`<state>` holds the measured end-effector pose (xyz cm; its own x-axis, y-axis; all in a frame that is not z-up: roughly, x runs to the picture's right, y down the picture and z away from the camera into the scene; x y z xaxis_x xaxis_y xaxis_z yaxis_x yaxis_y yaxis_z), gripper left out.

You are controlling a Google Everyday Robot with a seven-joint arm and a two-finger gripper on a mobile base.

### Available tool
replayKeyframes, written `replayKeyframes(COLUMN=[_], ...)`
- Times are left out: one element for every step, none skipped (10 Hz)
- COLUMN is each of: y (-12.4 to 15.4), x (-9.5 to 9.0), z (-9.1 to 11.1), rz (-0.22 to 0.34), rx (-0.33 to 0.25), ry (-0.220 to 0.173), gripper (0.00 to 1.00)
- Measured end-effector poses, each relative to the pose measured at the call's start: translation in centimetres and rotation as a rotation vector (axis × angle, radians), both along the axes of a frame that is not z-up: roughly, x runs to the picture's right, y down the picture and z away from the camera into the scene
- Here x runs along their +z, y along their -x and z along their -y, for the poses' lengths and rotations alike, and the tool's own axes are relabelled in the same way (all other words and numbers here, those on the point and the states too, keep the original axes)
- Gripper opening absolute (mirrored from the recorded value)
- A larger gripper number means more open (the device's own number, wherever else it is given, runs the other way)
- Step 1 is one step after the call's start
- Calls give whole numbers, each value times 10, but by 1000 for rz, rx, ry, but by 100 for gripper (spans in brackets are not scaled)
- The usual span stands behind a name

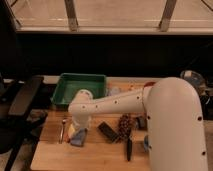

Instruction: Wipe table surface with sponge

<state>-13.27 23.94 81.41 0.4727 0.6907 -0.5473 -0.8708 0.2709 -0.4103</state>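
Note:
The light tan wooden table surface (95,157) fills the lower middle of the camera view. The small light-blue sponge (78,139) lies on it near the left front. My white arm reaches from the right across the table. The gripper (80,128) points down directly over the sponge, at or just above its top. The wrist hides the sponge's far edge.
A green plastic tray (67,90) sits at the table's back left. A dark flat block (108,131), a brown lumpy cluster (124,125) and a dark utensil (128,149) lie right of the sponge. A metal spoon (62,131) lies left of it. A black chair (22,100) stands at far left.

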Motion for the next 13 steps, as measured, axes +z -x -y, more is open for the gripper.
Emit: replayKeyframes(y=[0, 1, -1, -2, -3, -8, -24, -37, -54, -70, -79, -81, -80], x=[-1, -2, -2, -2, -2, -4, -8, -10, -12, -15, -16, -15, -10], z=[1, 1, 1, 2, 0, -2, -6, -8, -10, -11, -11, -9, -2], rz=[1, 1, -1, -2, -4, -1, -8, -17, -26, -37, -44, -46, -46], rx=[1, 0, -2, -5, -6, 9, 38, 53, 72, 91, 102, 105, 90], ry=[0, 0, 0, -1, 0, 3, 8, 11, 12, 13, 14, 16, 9], gripper=[6, 1, 0, 0, 0, 0, 0, 0, 0, 0, 0, 0, 0])
